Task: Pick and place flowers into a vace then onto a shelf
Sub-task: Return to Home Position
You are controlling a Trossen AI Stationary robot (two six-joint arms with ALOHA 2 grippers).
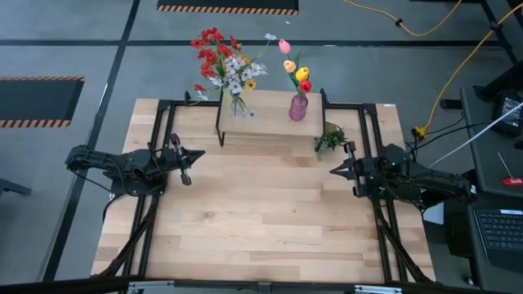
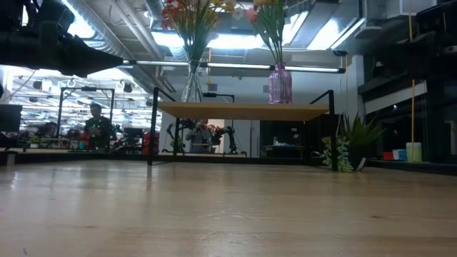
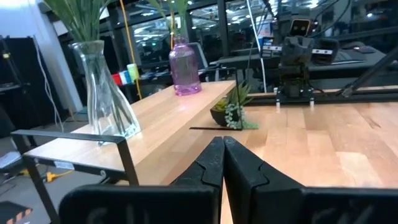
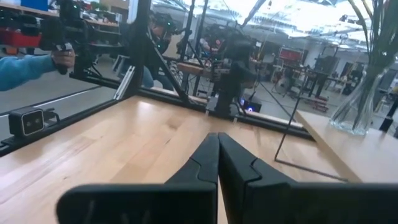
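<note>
The flowers [image 1: 222, 59] stand in two vases on the shelf [image 1: 265, 124], at the far side of the table [image 1: 270, 229]. The red and white bunch is in the clear vase [image 1: 237, 104] and the tulips [image 1: 296, 72] are in the purple vase [image 1: 298, 107]. In the low view the stems rise about straight up from both vases.

I see the left claw [image 1: 196, 154] high over the table, with its two fingers pressed together and holding nothing. The right claw [image 1: 335, 171] is the same, fingers together and empty. The two tips point toward each other across the middle of the table. From both claws the shelf lies further out, toward the far side, and well apart from them. The left claw is nearer to the clear vase, the right claw nearer to the purple one. A small green plant [image 1: 329, 137] sits between the right claw and the shelf leg, near the claw.

I judge the placing is done, and only the return to rest is left. For this, each arm should pull back to its own side, away from the shelf, so that no vase is touched.
</note>
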